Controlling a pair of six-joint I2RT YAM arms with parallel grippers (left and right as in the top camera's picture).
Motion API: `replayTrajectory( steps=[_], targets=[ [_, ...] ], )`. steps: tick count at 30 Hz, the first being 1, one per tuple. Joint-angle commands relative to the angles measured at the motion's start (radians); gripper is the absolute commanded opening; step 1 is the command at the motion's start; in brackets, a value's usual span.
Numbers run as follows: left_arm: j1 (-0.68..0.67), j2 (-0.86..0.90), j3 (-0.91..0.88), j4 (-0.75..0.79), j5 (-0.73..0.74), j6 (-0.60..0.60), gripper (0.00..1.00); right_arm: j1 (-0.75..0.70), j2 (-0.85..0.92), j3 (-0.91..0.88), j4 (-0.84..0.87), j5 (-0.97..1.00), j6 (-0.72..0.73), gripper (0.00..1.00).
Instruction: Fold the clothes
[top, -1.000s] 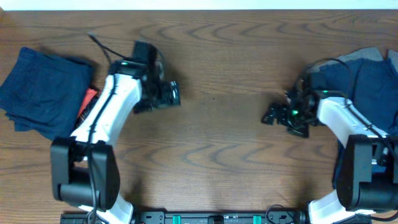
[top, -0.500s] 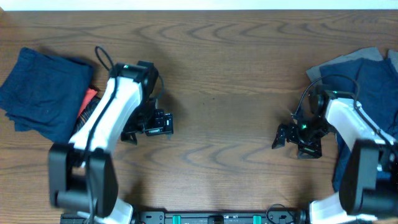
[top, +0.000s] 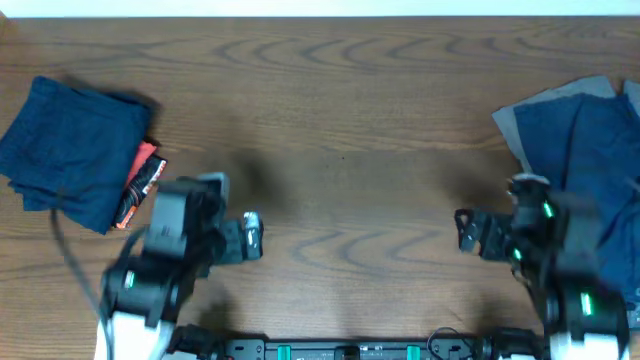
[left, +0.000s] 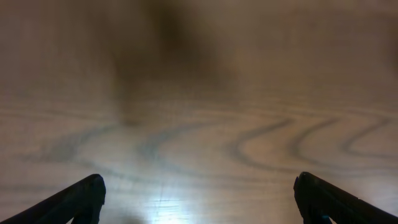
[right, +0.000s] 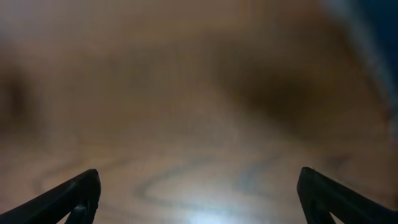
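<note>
**Clothes folding, part done: one stack made, one heap waiting**

1. Folded navy stack (top: 70, 150), at one end of the counter (top: 340, 110). It is squared up and judged finished. A red-and-black garment (top: 143, 180) shows at the stack's near-right edge, touching it (under it or beside it, I cannot tell).

2. Loose navy heap (top: 585, 130), grey-edged, at the far end of the counter from the stack. It is spread, rumpled and not yet folded. This is the work left, seemingly no less than what is done.

3. Left pincer (top: 250, 235), near the stack and off its near-right corner, over bare wood. Its fingers are spread wide with nothing between them.

4. Right pincer (top: 465, 230), well apart from the stack, beyond the left pincer and short of the heap. It is likewise spread and empty.

Views: only the overhead view shows both piles and both arms (the arms are blurred). The wrist views confirm the gape. The left wrist view shows dark fingers (left: 81, 199) at the lower corners and wood grain, with no cloth. The right wrist view adds a blurred blue strip (right: 373, 25) at the top right, probably the heap.
</note>
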Motion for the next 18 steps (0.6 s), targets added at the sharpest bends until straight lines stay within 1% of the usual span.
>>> replayTrajectory(
  steps=[1,4,8,13,18],
  targets=[
    [0.002,-0.123,-0.064,0.08,-0.014,0.006,0.98,0.009,-0.19,-0.028,0.016,0.049,0.032,0.99],
    [0.002,-0.185,-0.068,0.088,-0.014,0.006,0.98,0.009,-0.328,-0.028,0.016,0.048,0.032,0.99],
    [0.002,-0.21,-0.068,0.088,-0.014,0.006,0.98,0.009,-0.423,-0.028,0.008,0.048,0.032,0.99],
    [0.002,-0.208,-0.068,0.088,-0.014,0.006,0.98,0.009,-0.439,-0.028,-0.019,0.048,0.032,0.99],
    [0.002,-0.208,-0.068,0.088,-0.014,0.006,0.98,0.009,-0.439,-0.028,-0.103,0.048,0.032,0.99]
  ],
)
